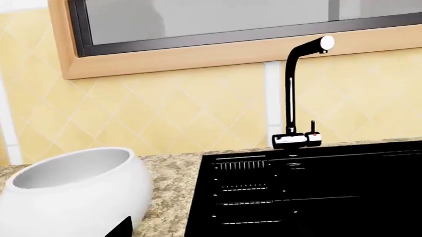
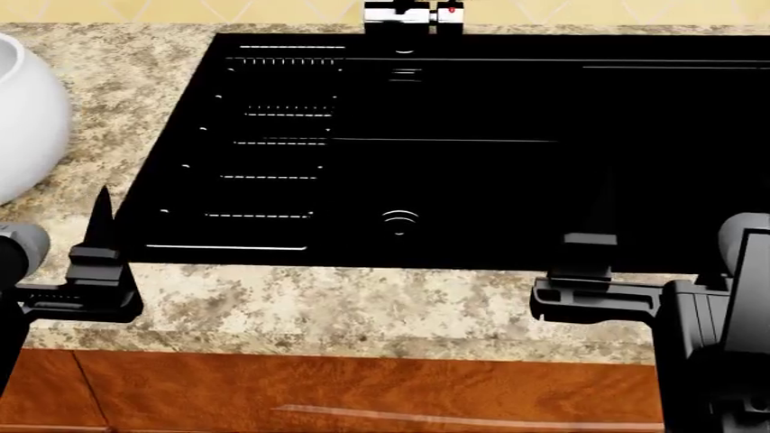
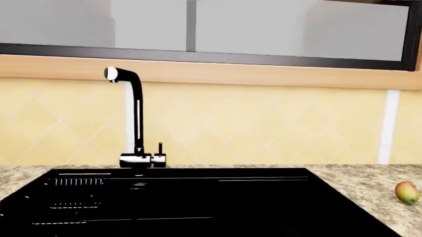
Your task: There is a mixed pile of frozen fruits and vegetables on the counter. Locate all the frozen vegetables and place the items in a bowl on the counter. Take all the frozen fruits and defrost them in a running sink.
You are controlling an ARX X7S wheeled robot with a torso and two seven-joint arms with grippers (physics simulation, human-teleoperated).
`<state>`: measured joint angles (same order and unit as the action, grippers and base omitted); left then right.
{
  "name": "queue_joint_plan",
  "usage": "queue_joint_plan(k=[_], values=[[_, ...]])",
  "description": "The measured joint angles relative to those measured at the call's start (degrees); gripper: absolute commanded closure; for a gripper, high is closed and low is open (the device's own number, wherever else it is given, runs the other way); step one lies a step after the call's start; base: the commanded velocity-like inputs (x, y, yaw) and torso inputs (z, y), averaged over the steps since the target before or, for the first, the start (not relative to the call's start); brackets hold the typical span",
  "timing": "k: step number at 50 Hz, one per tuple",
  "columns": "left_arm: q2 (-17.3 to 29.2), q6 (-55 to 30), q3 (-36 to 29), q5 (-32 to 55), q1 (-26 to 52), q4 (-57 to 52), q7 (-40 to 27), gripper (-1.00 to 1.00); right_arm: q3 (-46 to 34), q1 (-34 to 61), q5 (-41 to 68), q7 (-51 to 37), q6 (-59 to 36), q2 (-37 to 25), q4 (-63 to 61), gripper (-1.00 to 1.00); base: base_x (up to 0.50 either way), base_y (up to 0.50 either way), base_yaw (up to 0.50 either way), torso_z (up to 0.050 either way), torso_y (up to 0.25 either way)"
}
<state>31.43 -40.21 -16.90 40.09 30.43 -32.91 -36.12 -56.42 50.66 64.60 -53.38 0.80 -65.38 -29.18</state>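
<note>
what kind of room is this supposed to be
Most likely a kitchen, in simulation. A black sink is set into a speckled stone counter, with a tall faucet against a yellow tiled wall below a window. A white bowl and a mango-like fruit sit on the counter.

We are in a home kitchen: a black sink (image 2: 481, 180) with a drainer sits in a speckled granite surface (image 2: 361, 307), a black faucet (image 3: 132, 118) rises before yellow tiles (image 3: 264, 123), beneath a wood-framed window (image 1: 197, 54)
</note>
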Motion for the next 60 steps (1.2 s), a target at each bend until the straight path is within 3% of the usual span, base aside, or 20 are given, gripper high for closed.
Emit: queue_joint_plan(k=[60], values=[[-0.2, 0.7, -0.4, 0.6, 0.2, 0.5, 0.1, -1.00, 0.4, 0.0, -0.5, 0.8, -1.3, 0.5, 0.2, -1.00, 0.00, -0.50, 0.00, 0.000, 0.000]])
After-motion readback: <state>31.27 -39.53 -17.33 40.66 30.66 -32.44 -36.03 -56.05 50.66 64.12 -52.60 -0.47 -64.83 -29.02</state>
